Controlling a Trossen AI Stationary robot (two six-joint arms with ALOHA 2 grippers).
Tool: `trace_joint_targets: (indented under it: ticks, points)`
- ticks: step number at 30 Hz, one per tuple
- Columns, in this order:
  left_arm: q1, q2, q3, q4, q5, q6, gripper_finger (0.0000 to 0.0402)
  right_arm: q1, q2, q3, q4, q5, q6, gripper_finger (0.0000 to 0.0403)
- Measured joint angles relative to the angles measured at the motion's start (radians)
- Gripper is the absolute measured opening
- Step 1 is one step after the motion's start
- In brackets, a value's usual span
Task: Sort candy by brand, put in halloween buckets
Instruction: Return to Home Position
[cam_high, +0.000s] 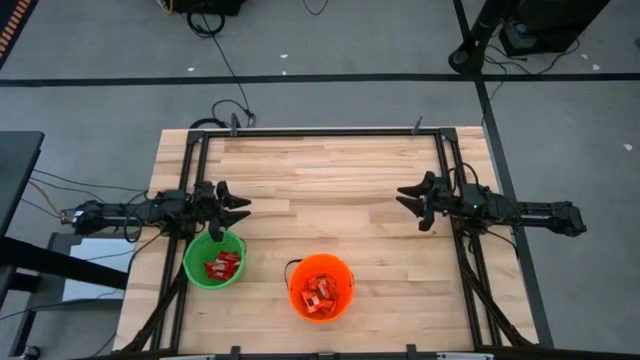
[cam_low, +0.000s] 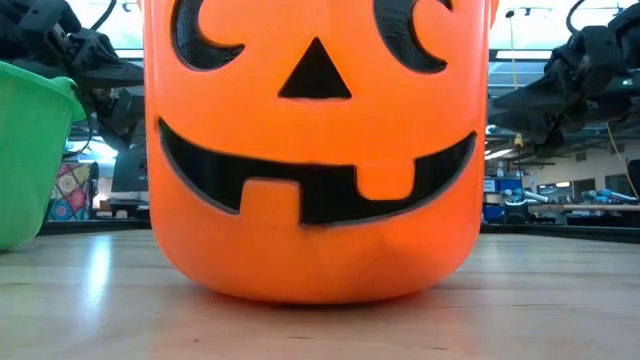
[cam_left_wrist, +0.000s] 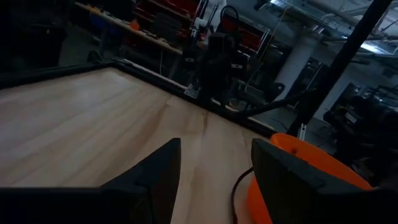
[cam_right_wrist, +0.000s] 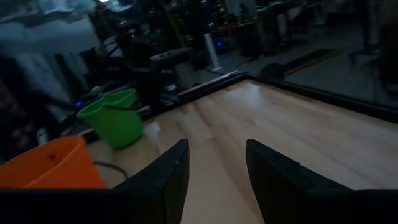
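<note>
The green bucket (cam_high: 214, 260) stands on its base near the table's left side and holds red-wrapped candy (cam_high: 222, 266). The orange bucket (cam_high: 321, 288), with a black jack-o'-lantern face (cam_low: 316, 130), stands on its base near the front edge and holds orange-and-white candy (cam_high: 321, 293). My left gripper (cam_high: 240, 209) is open and empty, just beyond the green bucket's far rim. My right gripper (cam_high: 407, 197) is open and empty at the table's right side. Both buckets also show in the right wrist view, the green (cam_right_wrist: 113, 117) and the orange (cam_right_wrist: 51, 163).
A black metal frame (cam_high: 320, 132) runs along the table's far, left and right edges. The bare wooden tabletop (cam_high: 330, 190) lies between the two grippers. The orange bucket's thin dark handle (cam_high: 289, 270) hangs at its left side.
</note>
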Motion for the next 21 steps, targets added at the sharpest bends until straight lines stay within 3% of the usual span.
trace_joint_targets:
  ticks: [6,21]
  points:
    - [0.000,0.000,0.000,0.062,-0.003,0.010,0.0202,0.000,0.000,0.000,0.003,-0.062,-0.002,0.0170]
    - [0.000,0.000,0.000,0.099,-0.002,0.010,0.0202,0.000,0.000,0.000,0.005,-0.062,-0.002,0.0170]
